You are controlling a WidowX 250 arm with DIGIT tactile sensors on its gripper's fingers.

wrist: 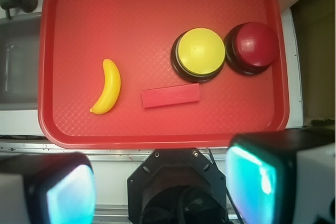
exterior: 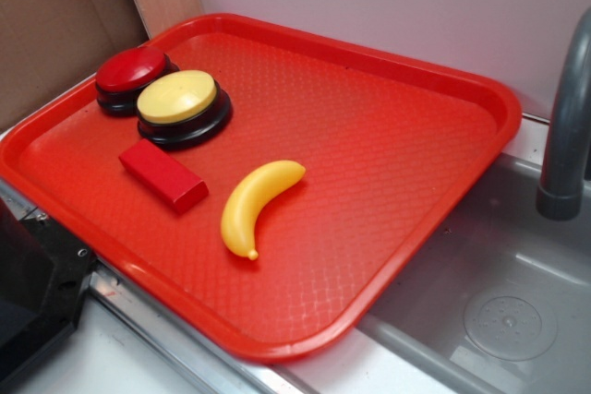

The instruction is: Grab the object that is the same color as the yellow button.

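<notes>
A yellow toy banana (exterior: 256, 202) lies on the red tray (exterior: 397, 136), near its front middle; it also shows in the wrist view (wrist: 107, 87), left of centre. The yellow button (exterior: 177, 99) on a black base stands at the tray's far left, and in the wrist view (wrist: 200, 52) right of centre. My gripper (wrist: 163, 187) is open and empty, high above the tray's near edge, well apart from the banana. Its two fingers (wrist: 68, 192) show at the bottom of the wrist view. The gripper is out of the exterior view.
A red-domed button (exterior: 131, 71) stands just behind the yellow one. A red rectangular block (exterior: 162, 175) lies between the buttons and the banana. The robot's black base (exterior: 37, 292) is at the lower left. A grey sink (exterior: 508, 283) with a faucet (exterior: 563, 126) lies to the right.
</notes>
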